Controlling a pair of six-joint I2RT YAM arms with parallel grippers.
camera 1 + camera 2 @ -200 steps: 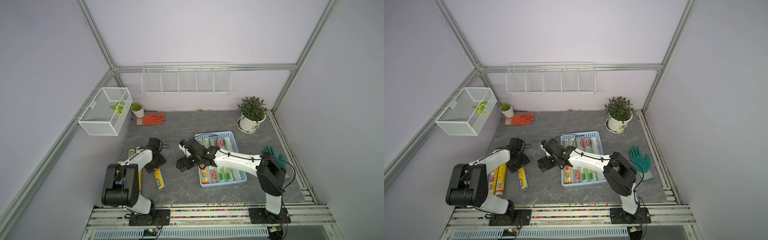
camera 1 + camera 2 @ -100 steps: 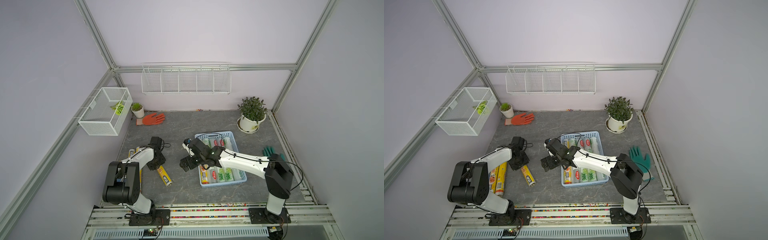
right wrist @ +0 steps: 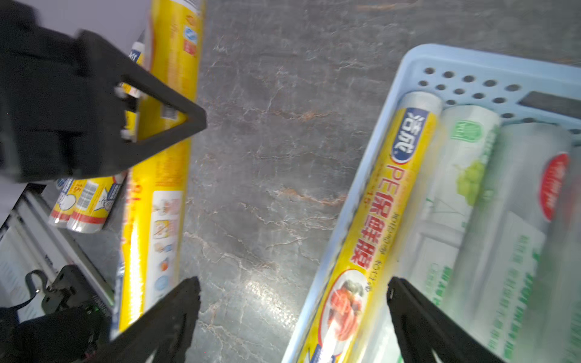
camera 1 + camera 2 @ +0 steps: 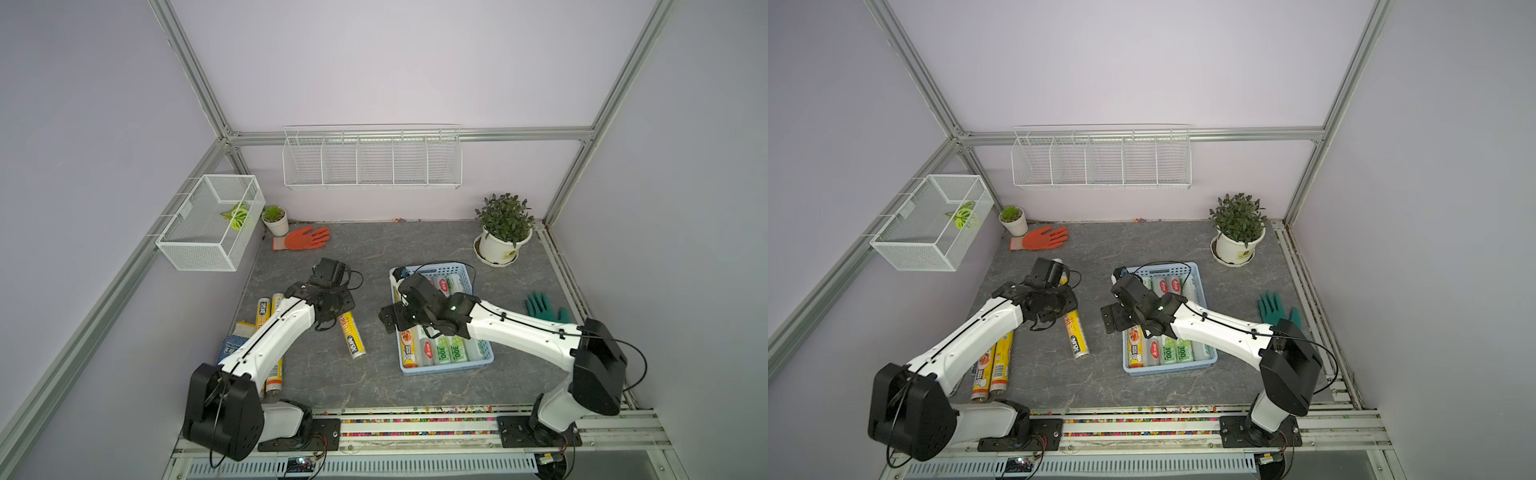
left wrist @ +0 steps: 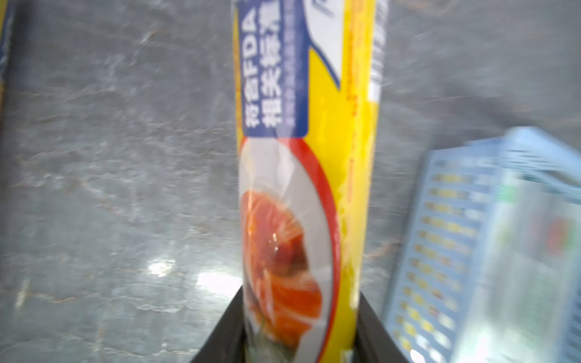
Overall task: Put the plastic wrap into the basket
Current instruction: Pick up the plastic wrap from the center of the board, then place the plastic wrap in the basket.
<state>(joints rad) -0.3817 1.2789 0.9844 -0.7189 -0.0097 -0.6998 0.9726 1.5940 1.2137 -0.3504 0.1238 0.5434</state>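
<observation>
Left claw (image 5: 298, 333) pinching middle of long yellow plastic wrap roll with orange food print (image 5: 309, 157); roll apart from shallow light-blue perforated plastic basket (image 4: 449, 368), over grey marbled bench (image 4: 374, 386). Right claw (image 3: 292, 279) spread, empty, at basket's edge. Step judged: grasp made, carry ahead. Next: lift, align lengthwise, lower in.

The left gripper (image 4: 340, 315), open one second earlier, now clamps the middle of the yellow roll (image 4: 352, 337). The roll lies closer to the basket (image 4: 484, 357) than before. The elbow of the right arm (image 4: 523, 333) sits farther outward and covers more of the green glove (image 4: 540, 305).
</observation>
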